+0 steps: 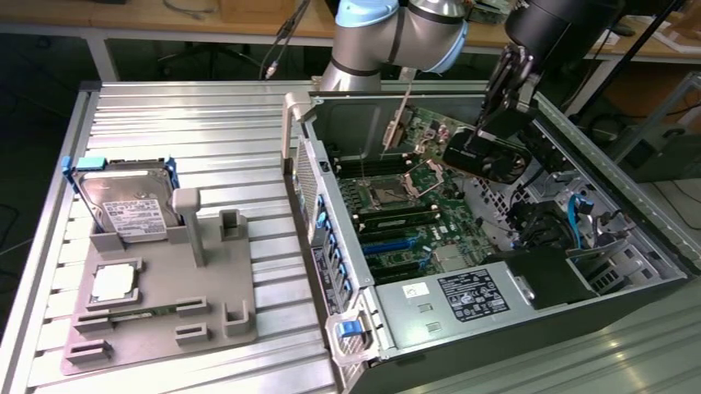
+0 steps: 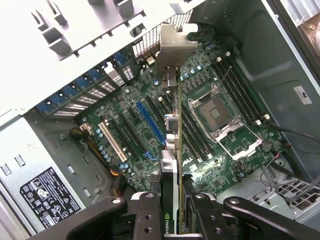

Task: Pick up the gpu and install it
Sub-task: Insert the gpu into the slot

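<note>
The gripper (image 1: 483,130) is clamped on the gpu (image 1: 487,158), holding it edge-down in the air above the motherboard (image 1: 422,217) inside the open case (image 1: 613,287), silver bracket (image 2: 175,47) toward the slotted rear wall, seemingly so its edge can meet the blue slot (image 2: 150,122)

The arm (image 1: 378,41) reaches down from the far side, its gripper (image 1: 483,131) pointing downward, fingers (image 2: 147,215) clamped on the gpu (image 1: 493,158).
</note>
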{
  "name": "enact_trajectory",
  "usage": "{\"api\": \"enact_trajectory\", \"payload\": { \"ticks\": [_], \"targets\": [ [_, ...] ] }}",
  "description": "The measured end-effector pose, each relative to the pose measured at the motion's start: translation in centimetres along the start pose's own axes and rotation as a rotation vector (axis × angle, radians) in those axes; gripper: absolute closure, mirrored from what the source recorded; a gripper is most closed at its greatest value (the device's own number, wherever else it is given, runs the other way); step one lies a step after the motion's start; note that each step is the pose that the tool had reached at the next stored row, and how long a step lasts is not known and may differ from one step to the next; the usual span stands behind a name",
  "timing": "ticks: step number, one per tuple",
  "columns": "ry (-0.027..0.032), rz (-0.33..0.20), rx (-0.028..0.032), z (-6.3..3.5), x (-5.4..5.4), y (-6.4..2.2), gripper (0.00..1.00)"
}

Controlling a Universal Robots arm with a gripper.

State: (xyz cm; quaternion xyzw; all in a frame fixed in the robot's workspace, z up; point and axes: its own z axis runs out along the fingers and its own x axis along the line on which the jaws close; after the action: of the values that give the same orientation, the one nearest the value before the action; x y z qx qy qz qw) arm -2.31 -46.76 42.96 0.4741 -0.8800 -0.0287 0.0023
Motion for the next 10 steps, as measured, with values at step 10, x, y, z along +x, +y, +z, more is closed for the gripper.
{"api": "enact_trajectory", "payload": {
  "ticks": [10],
  "targets": [
    [0.0019, -0.036, -0.0008, 0.08, 0.0, 0.0, 0.73]
  ]
}}
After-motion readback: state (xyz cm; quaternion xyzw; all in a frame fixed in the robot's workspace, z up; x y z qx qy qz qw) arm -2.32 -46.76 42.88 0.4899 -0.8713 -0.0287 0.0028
